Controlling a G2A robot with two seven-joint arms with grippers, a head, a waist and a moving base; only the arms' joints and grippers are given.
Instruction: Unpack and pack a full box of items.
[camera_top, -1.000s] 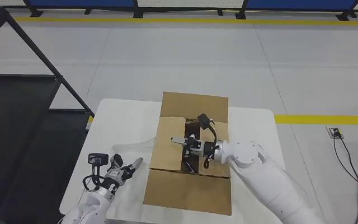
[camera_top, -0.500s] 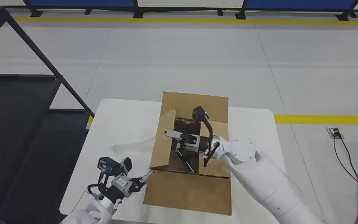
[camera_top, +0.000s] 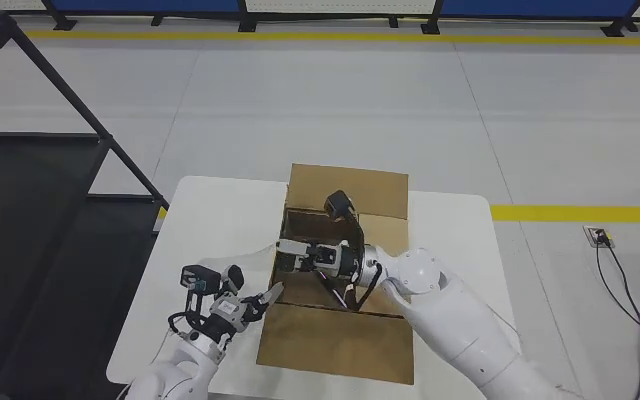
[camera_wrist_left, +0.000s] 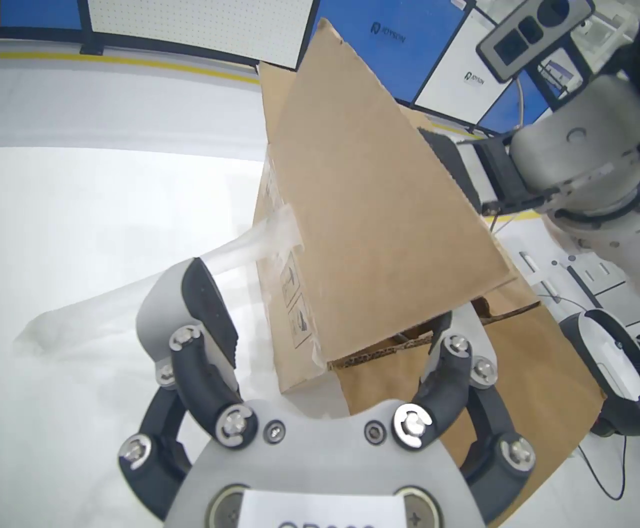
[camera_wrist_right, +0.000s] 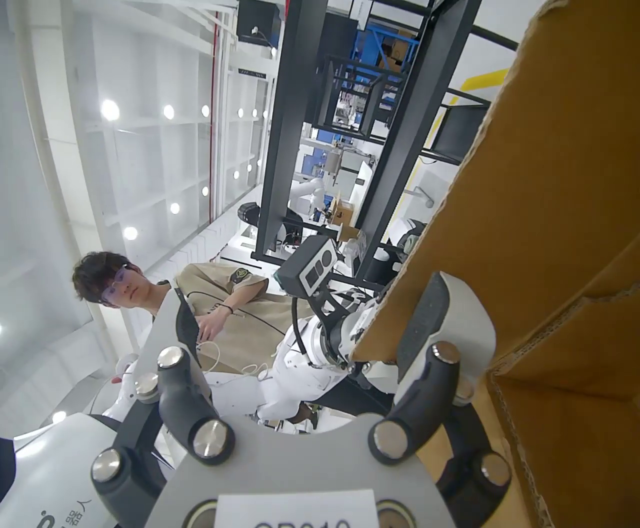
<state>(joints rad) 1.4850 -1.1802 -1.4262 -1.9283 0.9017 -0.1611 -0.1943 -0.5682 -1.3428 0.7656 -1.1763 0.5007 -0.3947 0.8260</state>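
A brown cardboard box (camera_top: 335, 345) stands mid-table with its far and near flaps laid outward. Its left flap (camera_top: 278, 270) stands nearly upright. My right gripper (camera_top: 286, 250) is over the box opening at that flap, open, with one pad (camera_wrist_right: 425, 310) against the flap's edge (camera_wrist_right: 525, 200). My left gripper (camera_top: 268, 295) is low at the box's near left corner, open. In the left wrist view its fingers (camera_wrist_left: 210, 305) straddle the raised flap's (camera_wrist_left: 375, 200) lower corner without closing on it. The box interior (camera_top: 335, 285) is dark, and its contents are hard to make out.
The white table (camera_top: 210, 230) has free room left of the box. A strip of clear tape (camera_wrist_left: 260, 245) hangs off the box's side toward the table. A black metal frame (camera_top: 90, 130) stands off the table's left side.
My right gripper has moved left across the opening, and the left flap has swung from lying inward to nearly upright. My left gripper has moved in to the box's near left corner.
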